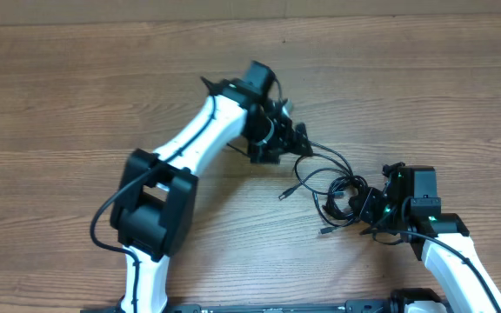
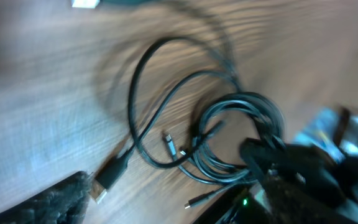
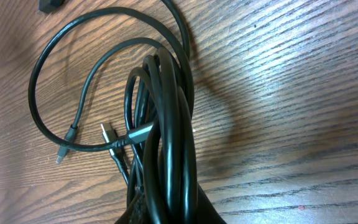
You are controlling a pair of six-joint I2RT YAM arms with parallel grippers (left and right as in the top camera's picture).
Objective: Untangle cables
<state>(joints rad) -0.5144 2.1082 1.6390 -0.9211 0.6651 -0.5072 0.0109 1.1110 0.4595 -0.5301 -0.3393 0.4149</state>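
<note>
A wooden bench [image 1: 76, 96] carries the cables [image 1: 333, 187], a tangle of thin black loops right of centre, between the two arms. The right gripper [image 1: 365, 209] is clamped on the bundled coil at the near right. The left gripper [image 1: 296, 143], at the far side of the tangle, stands spread and empty, with a loose plug [image 2: 107, 177] just beside its finger [image 2: 48, 199].

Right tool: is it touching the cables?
Touching. The right wrist view shows the cables bunched and pinched in the right tool at the frame's bottom edge.
</note>
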